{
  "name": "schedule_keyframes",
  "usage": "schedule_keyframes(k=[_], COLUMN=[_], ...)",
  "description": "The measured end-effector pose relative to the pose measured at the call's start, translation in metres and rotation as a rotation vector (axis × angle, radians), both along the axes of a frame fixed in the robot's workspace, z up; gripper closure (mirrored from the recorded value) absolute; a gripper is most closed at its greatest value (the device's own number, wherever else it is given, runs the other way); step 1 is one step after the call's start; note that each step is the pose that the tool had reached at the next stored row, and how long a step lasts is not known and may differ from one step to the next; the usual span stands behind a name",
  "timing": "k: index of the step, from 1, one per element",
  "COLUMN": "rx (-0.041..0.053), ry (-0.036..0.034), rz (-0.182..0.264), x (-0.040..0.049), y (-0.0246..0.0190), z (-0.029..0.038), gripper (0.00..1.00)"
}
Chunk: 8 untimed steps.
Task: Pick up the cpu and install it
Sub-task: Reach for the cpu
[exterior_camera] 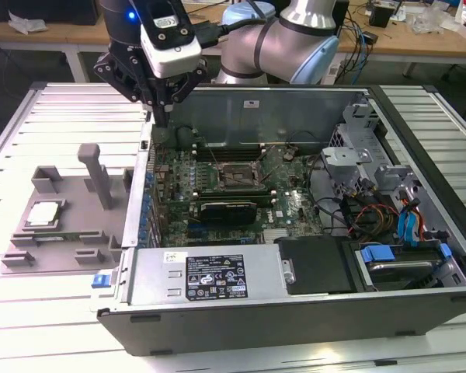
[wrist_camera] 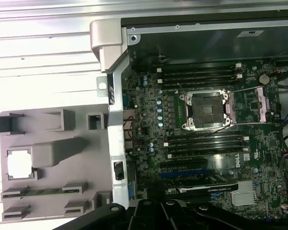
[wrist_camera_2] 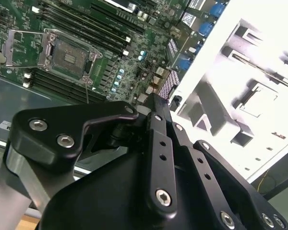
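Pick-up pending: gripper point(exterior_camera: 162, 116), closed and empty, hovers over the case point(exterior_camera: 311, 311) rim; cpu point(exterior_camera: 45, 214) outside the case likely needs opened jaws.

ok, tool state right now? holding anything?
Tool: closed, holding nothing; the cpu sits in the grey tray.

socket point(exterior_camera: 234, 177): open from above | cables point(exterior_camera: 349, 210) on the exterior view's right of it | case wall point(exterior_camera: 132, 221) between it and tray point(exterior_camera: 70, 233)
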<state>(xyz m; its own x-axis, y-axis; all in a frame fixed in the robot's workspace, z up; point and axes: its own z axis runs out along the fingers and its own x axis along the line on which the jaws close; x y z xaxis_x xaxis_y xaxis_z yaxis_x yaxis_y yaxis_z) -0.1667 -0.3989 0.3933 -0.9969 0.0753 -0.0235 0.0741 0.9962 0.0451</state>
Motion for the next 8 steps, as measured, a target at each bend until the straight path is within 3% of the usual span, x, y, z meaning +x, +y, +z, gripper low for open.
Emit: schedule_keyframes(k=[8], rx=[0.0], ry=[-0.0003], rz=[0.0], x=[-0.0115], y=[0.0], z=[0.0], gripper=[0.89])
